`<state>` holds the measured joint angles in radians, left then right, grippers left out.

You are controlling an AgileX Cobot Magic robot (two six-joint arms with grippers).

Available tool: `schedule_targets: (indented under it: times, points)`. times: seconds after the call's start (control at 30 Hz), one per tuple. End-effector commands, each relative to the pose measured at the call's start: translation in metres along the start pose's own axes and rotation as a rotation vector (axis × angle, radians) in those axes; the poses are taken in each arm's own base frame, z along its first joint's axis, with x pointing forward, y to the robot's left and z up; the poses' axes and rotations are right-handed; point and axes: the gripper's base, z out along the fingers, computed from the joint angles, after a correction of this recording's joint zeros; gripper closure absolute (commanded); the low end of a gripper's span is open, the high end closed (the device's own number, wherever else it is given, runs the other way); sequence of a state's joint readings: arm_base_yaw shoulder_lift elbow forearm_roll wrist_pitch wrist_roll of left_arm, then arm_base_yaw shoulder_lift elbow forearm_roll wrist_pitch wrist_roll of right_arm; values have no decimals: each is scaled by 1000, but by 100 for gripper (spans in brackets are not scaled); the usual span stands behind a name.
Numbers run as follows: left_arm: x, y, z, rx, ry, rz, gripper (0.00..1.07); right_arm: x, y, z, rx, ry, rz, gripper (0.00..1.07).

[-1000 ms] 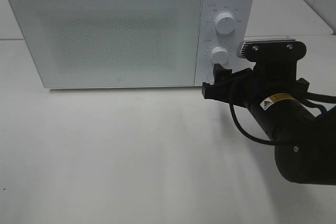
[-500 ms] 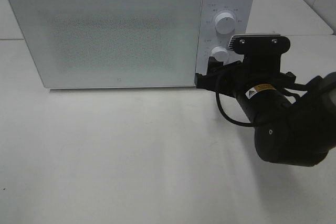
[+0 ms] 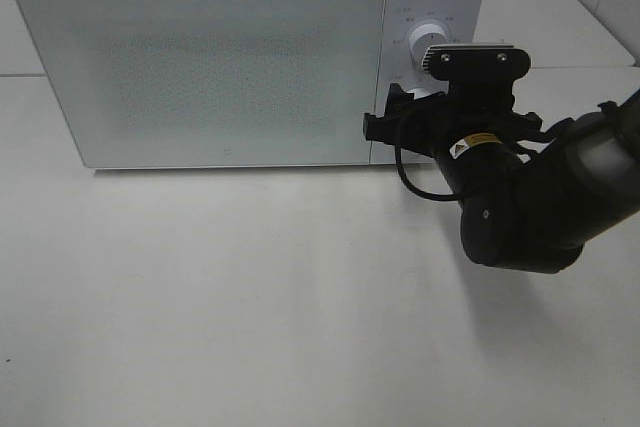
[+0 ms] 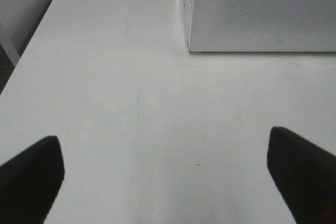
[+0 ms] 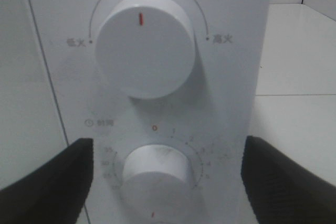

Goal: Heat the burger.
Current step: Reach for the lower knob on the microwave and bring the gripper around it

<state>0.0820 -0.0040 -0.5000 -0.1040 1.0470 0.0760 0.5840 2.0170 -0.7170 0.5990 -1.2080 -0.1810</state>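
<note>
In the exterior high view, the right gripper (image 3: 388,119) has swung up-left within 1 second to the control panel of the shut microwave (image 3: 220,57). The burger shows nowhere and is presumably inside. In the left wrist view, the left gripper (image 4: 168,182) hangs open over the table (image 4: 131,77). In the right wrist view, parted fingers (image 5: 47,182) flank the timer dial (image 5: 153,174), so setting the time looks next.

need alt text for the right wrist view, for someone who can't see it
Close-up of a white microwave's control panel, with the right hand open and its two dark fingers flanking the lower timer dial. Above it, the larger power dial has its red mark pointing straight up.
</note>
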Motion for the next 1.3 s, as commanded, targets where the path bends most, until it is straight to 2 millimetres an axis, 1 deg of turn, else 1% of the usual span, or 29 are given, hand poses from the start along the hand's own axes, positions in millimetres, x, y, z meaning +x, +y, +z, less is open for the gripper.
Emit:
schedule_targets:
  times: [0.03,0.1,0.13,0.27,0.33,0.47,0.77,1.07,1.13,1.3]
  points:
    - [1,0,-2,-2,-29,-5,6,-1,0,9,3,-44,4,32]
    - [1,0,-2,-2,-29,-5,6,1,0,10,4,-40,2,32]
    - [1,0,-2,-2,-29,-5,6,6,1,13,3,-25,-4,32]
    - [1,0,-2,-2,-29,-5,6,11,2,15,5,-15,-6,32]
    - [1,0,-2,-2,-29,-5,6,10,0,19,12,-16,0,33]
    - [1,0,-2,-2,-29,-5,6,9,0,19,15,-27,0,34]
    - [1,0,-2,-2,-29,-5,6,7,0,19,18,-43,0,41]
    - [1,0,-2,-2,-29,-5,6,3,1,18,15,-70,2,42]
    - [1,0,-2,-2,-29,-5,6,-5,1,16,13,-87,7,42]
    - [1,0,-2,-2,-29,-5,6,-5,1,16,12,-83,8,42]
